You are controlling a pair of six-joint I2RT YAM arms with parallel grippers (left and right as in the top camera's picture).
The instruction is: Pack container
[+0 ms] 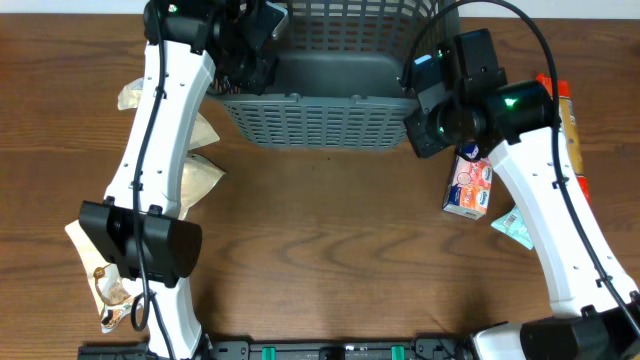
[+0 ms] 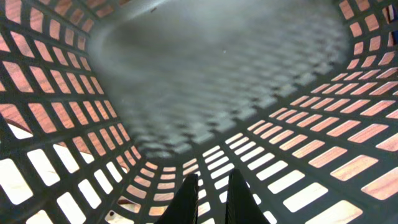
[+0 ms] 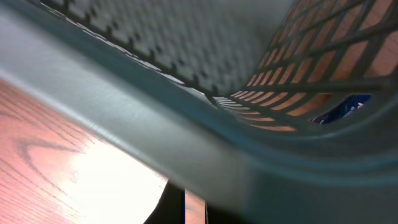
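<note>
**A:** How far along is the packing?

**B:** Hardly begun, I'd judge. The table (image 1: 330, 260) carries everything. The basket (image 1: 320, 125) sits at its far edge, about the middle, and it looks empty. The left wrist view shows only bare grey floor and slotted walls.

**A:** So where are the goods?

**B:** All outside the basket. Just to its left lie several cream pouches (image 1: 196, 182). Well beyond them on the same side, towards the front edge of the table, is a crumpled bag (image 1: 100, 275), partly hidden by the left arm. Near the basket's right corner lies a small white, red and blue carton (image 1: 468, 187), and a teal packet (image 1: 516, 226) lies a little further out.

**A:** And the arms?

**B:** Both are at the basket, not at the goods. The left pincer (image 2: 212, 182) reaches in from the basket's left side, its fingers drawn close with a thin gap between them. I cannot tell whether it is clenched on anything. The right pincer (image 3: 194, 210) is up against the basket's right rim, which blurs most of that view. Only the finger stubs show, so I cannot tell whether it grips the rim or is shut on nothing.

**A:** What remains, then?

**B:** By my reckoning, all of it. Every pouch, bag, carton and packet has yet to go into the basket.
</note>
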